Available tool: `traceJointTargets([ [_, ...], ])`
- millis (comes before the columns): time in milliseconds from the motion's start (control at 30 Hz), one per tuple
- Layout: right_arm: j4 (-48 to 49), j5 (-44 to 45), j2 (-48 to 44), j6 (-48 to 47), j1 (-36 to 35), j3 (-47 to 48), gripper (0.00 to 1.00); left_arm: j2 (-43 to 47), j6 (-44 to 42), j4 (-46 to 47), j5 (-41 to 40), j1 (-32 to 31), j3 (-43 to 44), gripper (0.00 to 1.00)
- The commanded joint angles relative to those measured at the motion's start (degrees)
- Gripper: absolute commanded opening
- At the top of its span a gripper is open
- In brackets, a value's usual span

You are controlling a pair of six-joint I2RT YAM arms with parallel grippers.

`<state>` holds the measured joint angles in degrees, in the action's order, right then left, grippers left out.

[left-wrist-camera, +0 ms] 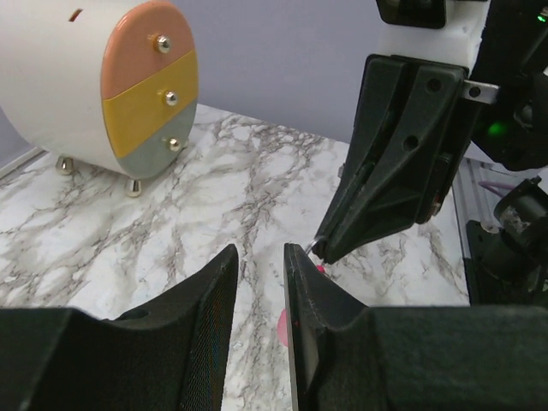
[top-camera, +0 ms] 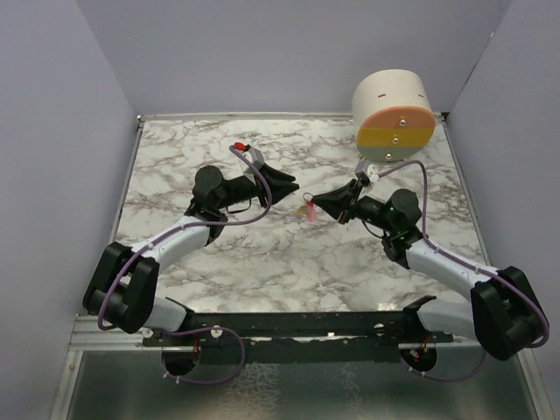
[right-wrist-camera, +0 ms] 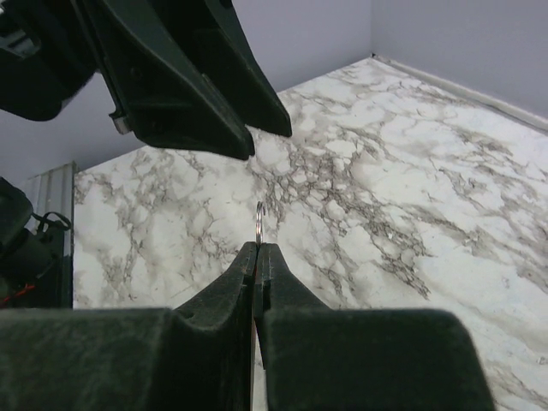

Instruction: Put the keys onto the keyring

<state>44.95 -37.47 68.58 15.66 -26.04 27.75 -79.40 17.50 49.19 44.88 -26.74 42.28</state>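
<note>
Marble counter (top-camera: 262, 262), grey walls | we see the right fingers (right-wrist-camera: 229, 295) pinched shut on the keyring (right-wrist-camera: 259, 221), which stands upright | keys (top-camera: 306, 210) just under the keyring, hanging or lying we cannot tell | left fingers (left-wrist-camera: 205, 300) slightly parted, empty, just beside the keyring and facing it

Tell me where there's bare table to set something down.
Free: the far-left table between the left gripper and back wall, and the near middle strip by the base rail. Crowded: the centre, where the right gripper faces the left by the keys, and the far-right corner by the cylinder.
</note>
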Motion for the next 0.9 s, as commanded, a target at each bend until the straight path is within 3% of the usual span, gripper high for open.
traceJointTargets([
  [0, 1.64, -1.96, -0.13, 1.24, 0.38, 4.04, 0.01, -1.01, 4.31, 7.48, 5.90, 0.49, -0.53, 0.30],
  [367, 0.23, -3.57, 1.20, 3.54, 0.38, 9.67, 0.01, -4.17, 15.75, 23.60, 9.80, 2.50, -0.96, 0.31],
  [600, 0.42, -4.25, 1.37, 3.90, 0.38, 10.04, 0.01, -13.68, 37.20, 51.41, 12.93, 6.18, 0.25, 0.31],
  [867, 0.76, -4.75, 3.04, 4.87, 0.38, 10.97, 0.01, -15.43, 36.91, 51.71, 11.98, 6.44, 0.49, 0.29],
])
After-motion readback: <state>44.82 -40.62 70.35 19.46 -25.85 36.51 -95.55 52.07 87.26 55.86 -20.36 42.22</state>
